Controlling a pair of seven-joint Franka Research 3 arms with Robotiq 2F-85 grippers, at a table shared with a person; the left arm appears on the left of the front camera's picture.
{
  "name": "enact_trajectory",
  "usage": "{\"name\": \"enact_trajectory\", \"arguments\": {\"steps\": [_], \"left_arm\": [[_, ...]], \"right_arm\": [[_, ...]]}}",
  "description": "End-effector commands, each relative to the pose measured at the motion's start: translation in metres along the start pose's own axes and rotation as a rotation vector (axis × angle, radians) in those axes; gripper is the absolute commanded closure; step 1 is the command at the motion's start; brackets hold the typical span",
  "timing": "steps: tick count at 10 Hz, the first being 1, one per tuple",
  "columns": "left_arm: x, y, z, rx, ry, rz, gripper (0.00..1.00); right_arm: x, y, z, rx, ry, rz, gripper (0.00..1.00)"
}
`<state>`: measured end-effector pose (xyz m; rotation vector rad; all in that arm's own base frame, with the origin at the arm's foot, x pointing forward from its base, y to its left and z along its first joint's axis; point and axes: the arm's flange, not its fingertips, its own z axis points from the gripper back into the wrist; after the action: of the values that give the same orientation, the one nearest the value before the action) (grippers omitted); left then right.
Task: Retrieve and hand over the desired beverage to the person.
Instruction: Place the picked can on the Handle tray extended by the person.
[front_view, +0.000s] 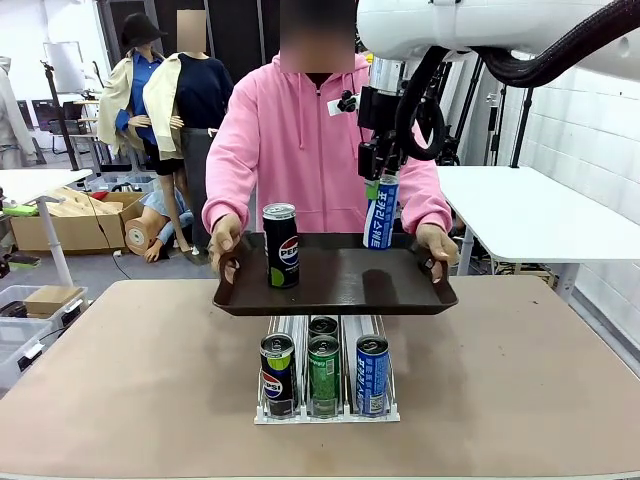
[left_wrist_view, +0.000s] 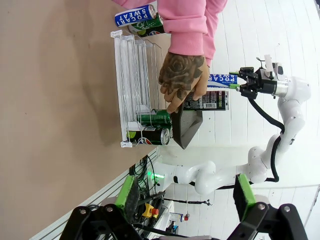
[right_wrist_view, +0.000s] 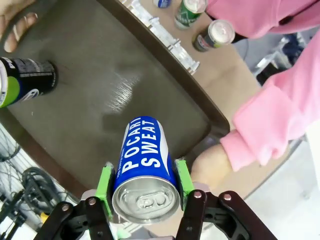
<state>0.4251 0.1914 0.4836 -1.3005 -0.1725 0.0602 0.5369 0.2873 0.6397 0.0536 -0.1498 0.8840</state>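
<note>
Two arms at a matte tan tabletop (front_view: 120, 380); the person (front_view: 315, 150) in a pink hooded sweatshirt stands at the far side, holding a dark brown tray (front_view: 335, 285) level above the table, one hand (front_view: 225, 240) on each end; the front view also shows the other hand (front_view: 437, 243). Tray is rectangular with a raised rim and a faintly glossy floor. The right gripper (front_view: 377, 182) descends from above and is clamped on the top end of a blue Pocari Sweat can (front_view: 380, 212), green pads against both sides of its wall. Can hangs upright, long axis vertical, pull-tab lid up toward the wrist, base over the tray's right rear portion; whether the base touches the tray floor cannot be told. White lettering "POCARI SWEAT" runs lengthwise down the can in the right wrist view (right_wrist_view: 145, 160). A black Pepsi can (front_view: 281, 246) stands upright on the tray's left part, well apart from the blue can. Below the tray, a clear plastic rack (front_view: 325, 410) with three lanes sits on the table, holding a Pepsi can, a green can (front_view: 323, 372) and a blue can (front_view: 371, 372), all cylindrical metal. The left gripper (left_wrist_view: 185, 200) is spread wide, holding nothing.
</note>
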Motion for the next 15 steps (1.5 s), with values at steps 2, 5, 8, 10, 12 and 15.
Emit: {"name": "enact_trajectory", "arguments": {"steps": [2, 5, 8, 10, 12, 15], "left_arm": [[-0.001, -0.002, 0.002, 0.0, -0.004, -0.004, 0.0], [-0.001, -0.002, 0.002, 0.0, -0.004, -0.004, 0.0], [-0.001, -0.002, 0.002, 0.0, -0.004, -0.004, 0.0], [-0.001, -0.002, 0.002, 0.0, -0.004, -0.004, 0.0], [-0.001, -0.002, 0.002, 0.0, -0.004, -0.004, 0.0], [-0.001, -0.002, 0.002, 0.0, -0.004, -0.004, 0.0]], "right_arm": [[-0.008, -0.003, 0.0, 0.028, -0.025, 0.032, 1.0], [-0.002, -0.013, -0.014, 0.062, -0.009, 0.049, 1.0], [0.002, -0.017, -0.024, 0.061, -0.004, 0.062, 1.0], [0.003, -0.018, -0.026, 0.067, -0.001, 0.066, 1.0], [0.005, -0.02, -0.029, 0.082, 0.008, 0.074, 0.97], [0.007, -0.023, -0.033, 0.093, 0.022, 0.063, 0.44]]}}
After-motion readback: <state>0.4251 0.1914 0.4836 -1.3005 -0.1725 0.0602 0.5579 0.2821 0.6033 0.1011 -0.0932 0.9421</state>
